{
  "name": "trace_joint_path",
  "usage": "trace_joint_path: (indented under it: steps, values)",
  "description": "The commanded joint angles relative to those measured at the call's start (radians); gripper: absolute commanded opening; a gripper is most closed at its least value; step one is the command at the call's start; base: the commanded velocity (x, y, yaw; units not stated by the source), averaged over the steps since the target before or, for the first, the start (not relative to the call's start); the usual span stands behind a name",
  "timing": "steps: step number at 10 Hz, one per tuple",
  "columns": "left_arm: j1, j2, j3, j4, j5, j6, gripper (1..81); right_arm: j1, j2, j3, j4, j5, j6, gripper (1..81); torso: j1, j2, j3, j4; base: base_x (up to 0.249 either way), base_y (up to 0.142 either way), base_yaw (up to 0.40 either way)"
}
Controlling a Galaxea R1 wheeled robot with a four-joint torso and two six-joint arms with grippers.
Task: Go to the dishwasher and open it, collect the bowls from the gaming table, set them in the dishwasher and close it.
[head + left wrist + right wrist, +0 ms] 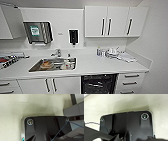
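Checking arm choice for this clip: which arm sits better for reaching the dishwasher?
Right, tentatively: in the head view the dishwasher, its dark glossy door shut, lies right of centre under the counter. Neither gripper's position is clear.

The dishwasher (99, 84) sits at the bottom edge of the frame, right of centre, under the white countertop, showing a dark glossy closed front.
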Motion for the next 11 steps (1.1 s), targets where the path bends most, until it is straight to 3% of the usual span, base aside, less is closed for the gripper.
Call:
trace_joint_path:
  steps: [1,5,7,8,9,10,11]
  values:
    - [-0.020,0.038,-0.060,0.027,-0.009,0.010,81.1,0.039,0.050,-0.105,-0.020,-0.035,-0.007,81.1,-0.061,0.095,0.000,0.000,0.000,0.000,0.000]
    - [0.006,0.156,-0.235,0.014,-0.008,0.000,81.1,0.016,0.151,-0.247,-0.029,-0.035,-0.008,81.1,-0.154,0.239,0.000,0.000,0.000,0.000,0.000]
    - [0.009,0.173,-0.257,0.014,-0.009,0.000,81.1,0.011,0.190,-0.312,-0.051,-0.037,-0.005,81.1,-0.199,0.309,0.000,0.000,0.000,0.000,0.000]
    - [0.007,0.177,-0.257,0.015,-0.009,0.000,81.1,0.001,0.207,-0.337,-0.054,-0.035,-0.005,81.1,-0.223,0.345,0.094,-0.029,0.000,0.000,0.000]
    - [0.007,0.177,-0.257,0.016,-0.009,0.000,81.1,-0.003,0.216,-0.350,-0.055,-0.035,-0.005,81.1,-0.242,0.376,0.100,-0.022,0.000,0.000,0.000]
    - [0.007,0.177,-0.257,0.014,-0.009,0.000,81.1,-0.006,0.221,-0.355,-0.055,-0.035,-0.005,81.1,-0.258,0.401,0.116,-0.005,0.000,0.000,0.000]
    - [0.009,0.180,-0.258,0.013,-0.007,0.000,81.1,-0.007,0.222,-0.357,-0.058,-0.035,-0.004,81.1,-0.277,0.431,0.134,-0.008,0.000,0.000,0.000]
